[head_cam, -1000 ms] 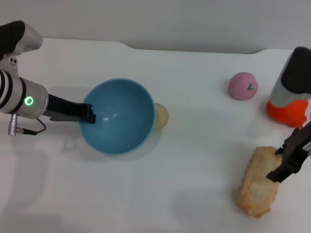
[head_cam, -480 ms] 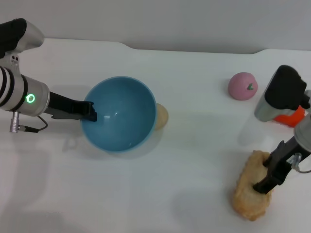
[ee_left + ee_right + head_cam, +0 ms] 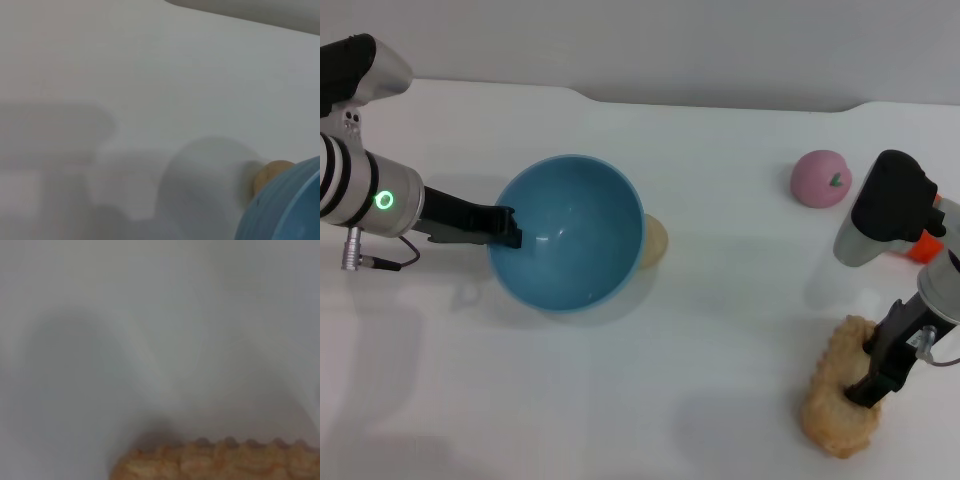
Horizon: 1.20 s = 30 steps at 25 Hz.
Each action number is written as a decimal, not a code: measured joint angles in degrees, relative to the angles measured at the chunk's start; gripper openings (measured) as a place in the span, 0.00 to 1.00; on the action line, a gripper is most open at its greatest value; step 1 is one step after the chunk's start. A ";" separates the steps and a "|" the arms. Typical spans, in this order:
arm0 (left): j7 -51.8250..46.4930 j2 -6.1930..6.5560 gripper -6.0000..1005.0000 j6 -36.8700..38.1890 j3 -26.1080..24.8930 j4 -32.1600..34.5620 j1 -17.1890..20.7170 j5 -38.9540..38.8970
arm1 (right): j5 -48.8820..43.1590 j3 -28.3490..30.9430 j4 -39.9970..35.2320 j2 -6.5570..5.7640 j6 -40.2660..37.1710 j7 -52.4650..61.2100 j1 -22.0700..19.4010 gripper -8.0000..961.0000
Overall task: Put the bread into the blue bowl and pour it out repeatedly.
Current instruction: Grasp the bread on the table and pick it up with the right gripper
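The blue bowl (image 3: 570, 240) stands left of centre in the head view, tipped a little, and my left gripper (image 3: 506, 228) is shut on its left rim. A slice of that bowl (image 3: 292, 210) fills one corner of the left wrist view. At the front right, the bread (image 3: 832, 402), a tan ridged loaf, is under my right gripper (image 3: 876, 384), whose dark fingers are open over its right side. The loaf's scalloped edge (image 3: 215, 462) shows in the right wrist view over the white table.
A small beige ball (image 3: 653, 240) (image 3: 272, 172) rests against the bowl's right side. A pink ball (image 3: 820, 178) lies at the back right. An orange object (image 3: 926, 246) sits behind my right arm, mostly hidden. The white table's (image 3: 720, 300) far edge runs along the back.
My right arm has swung left and down, and the bread has shifted left with it. The bowl and left gripper have edged slightly right.
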 joint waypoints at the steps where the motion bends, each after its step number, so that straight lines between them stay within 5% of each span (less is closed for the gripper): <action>1: 0.00 0.00 0.02 0.00 0.00 0.00 0.00 0.00 | -0.02 -0.37 -0.11 -0.03 0.03 0.00 -0.01 0.75; 9: 0.00 0.01 0.02 -0.45 0.00 0.10 0.00 0.00 | 0.30 0.29 -8.11 0.17 -1.00 -0.07 -4.33 0.65; 30: -0.01 1.89 0.02 -5.04 -0.12 2.27 -3.09 0.45 | 8.14 14.89 -21.65 -0.18 -4.71 -5.16 -10.05 0.48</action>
